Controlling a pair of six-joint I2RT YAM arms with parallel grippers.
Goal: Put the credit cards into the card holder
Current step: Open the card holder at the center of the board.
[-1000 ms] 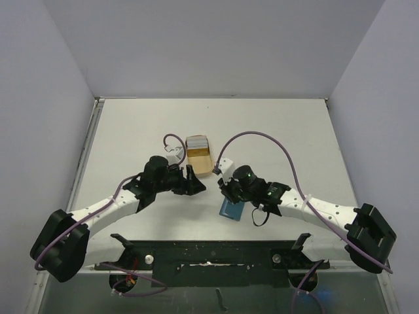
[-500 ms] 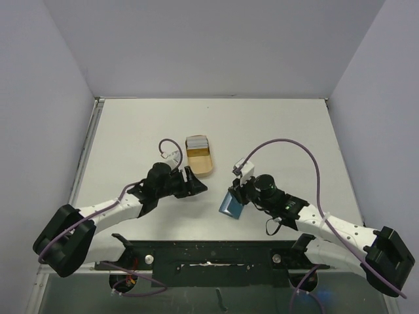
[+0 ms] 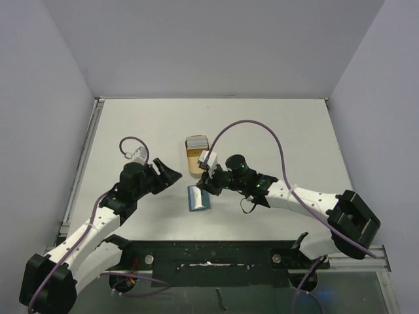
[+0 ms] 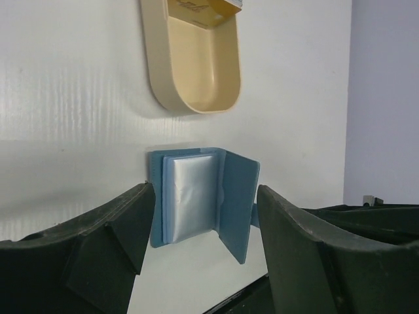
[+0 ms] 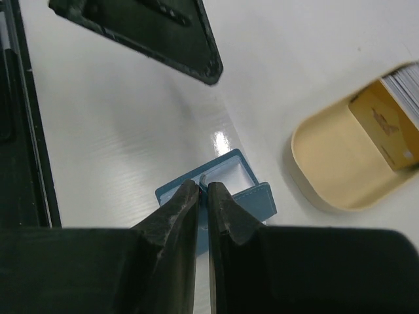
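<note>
The teal-blue card holder (image 3: 198, 198) lies open on the table, just in front of the tan tray's near end. Its clear inner sleeves show in the left wrist view (image 4: 190, 193), with one flap tilted up. My right gripper (image 3: 207, 185) is shut on that raised flap by its tab, seen in the right wrist view (image 5: 203, 188) over the holder (image 5: 249, 190). The credit cards (image 3: 196, 141) stand stacked at the tray's far end, a tan-orange one in front (image 5: 383, 124). My left gripper (image 3: 169, 175) is open and empty, left of the holder (image 4: 203, 229).
The tan oblong tray (image 3: 200, 167) lies mid-table, its near half bare (image 4: 196, 72). The black mounting rail (image 3: 209, 254) runs along the table's near edge. Grey walls enclose the table on three sides.
My right gripper has carried the card holder left and forward to the tray's near end, where it now lies open. My left arm has drawn back to the left.
</note>
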